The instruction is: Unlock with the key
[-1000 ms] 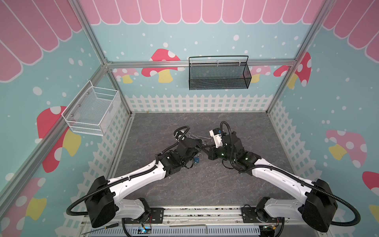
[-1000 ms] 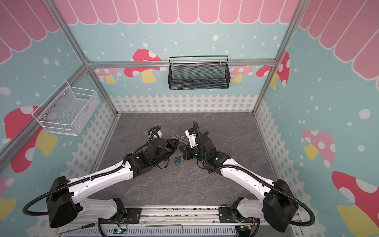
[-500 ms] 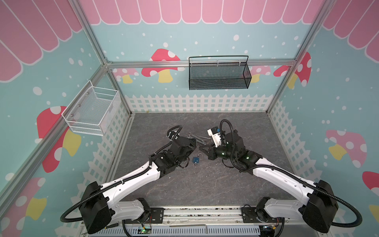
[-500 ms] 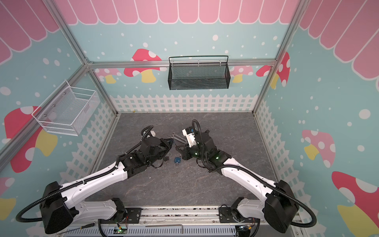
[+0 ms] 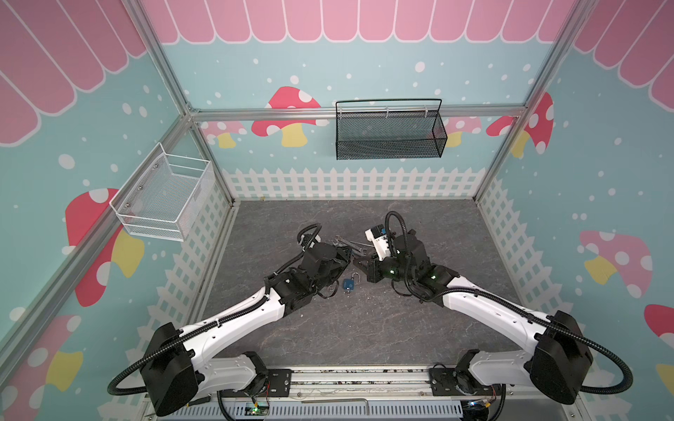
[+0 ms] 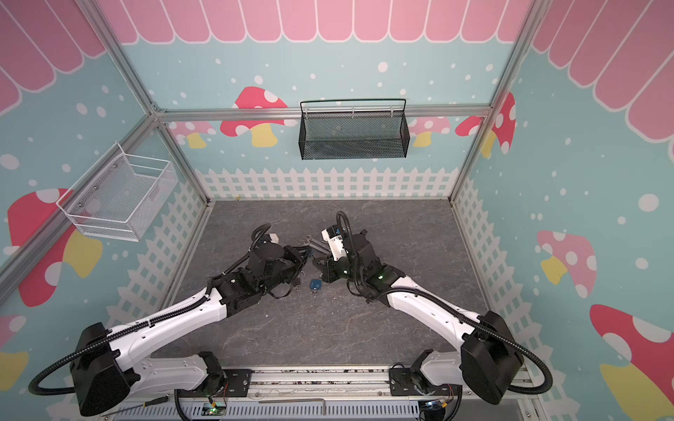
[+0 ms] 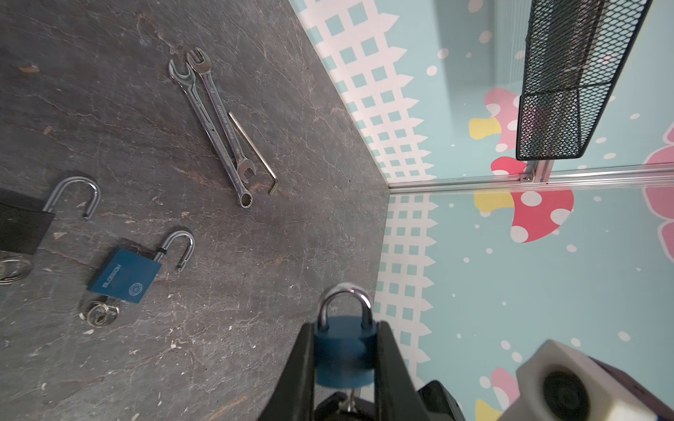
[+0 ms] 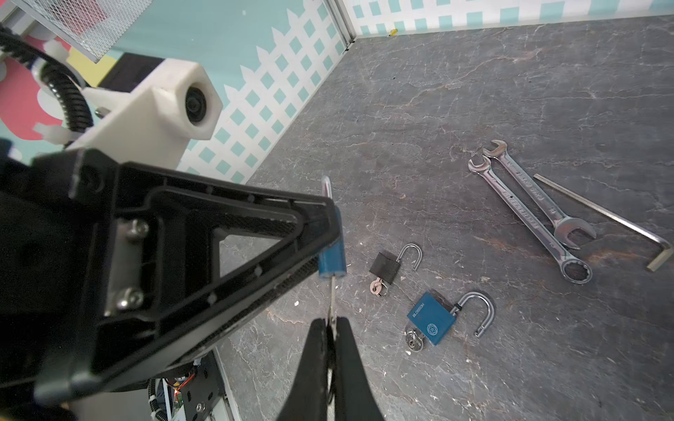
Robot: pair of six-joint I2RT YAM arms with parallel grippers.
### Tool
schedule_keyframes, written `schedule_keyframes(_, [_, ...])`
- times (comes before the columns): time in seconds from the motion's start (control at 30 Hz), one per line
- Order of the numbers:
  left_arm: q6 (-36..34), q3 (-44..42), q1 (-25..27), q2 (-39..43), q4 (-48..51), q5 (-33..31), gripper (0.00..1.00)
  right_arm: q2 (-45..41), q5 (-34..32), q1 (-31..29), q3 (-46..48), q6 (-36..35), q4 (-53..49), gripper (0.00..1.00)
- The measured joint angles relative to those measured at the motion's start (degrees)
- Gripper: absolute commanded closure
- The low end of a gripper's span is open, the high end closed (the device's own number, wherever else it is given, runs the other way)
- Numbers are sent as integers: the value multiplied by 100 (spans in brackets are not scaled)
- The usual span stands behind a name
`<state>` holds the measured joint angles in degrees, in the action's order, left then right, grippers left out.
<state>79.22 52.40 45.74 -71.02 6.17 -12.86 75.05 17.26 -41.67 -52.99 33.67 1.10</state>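
Observation:
My left gripper (image 7: 344, 328) is shut on a small blue padlock (image 7: 344, 351), held above the table with its steel shackle closed. From the lock's underside a silver key (image 8: 332, 297) sticks out, and my right gripper (image 8: 331, 321) is shut on it. In the right wrist view the padlock (image 8: 332, 255) shows edge-on behind the left gripper's black finger (image 8: 219, 237). In both top views the left gripper (image 5: 348, 255) and the right gripper (image 5: 359, 263) meet tip to tip over the middle of the table, and the held lock is mostly hidden between them.
On the table lie a blue padlock (image 7: 124, 275) with its shackle open and keys at its base, an open black padlock (image 8: 384, 268), two wrenches (image 7: 215, 120) and a hex key (image 7: 255, 149). A black mesh basket (image 5: 388, 133) and a white basket (image 5: 164, 197) hang on the walls.
The left arm has shifted slightly left and back, its elbow swinging, with the padlock still held. The right arm has hardly moved and stays on the key.

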Motion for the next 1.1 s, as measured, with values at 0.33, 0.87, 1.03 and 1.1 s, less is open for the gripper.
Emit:
schedule_keyframes(0.33, [28,-13,-20,0,-57,61,100,0,-55,0,-4,-42,2,100])
schedule_keyframes(0.87, [33,-11,-59,-2,-61,111,100,96,-35,-22,-101,118,-13,100])
schedule_keyframes(1.03, [22,0,-59,-2,-61,105,100,116,-160,-35,-262,46,-273,100])
schedule_keyframes(1.1, [-24,15,-33,-2,-26,83,100,116,-68,9,-304,59,-348,100])
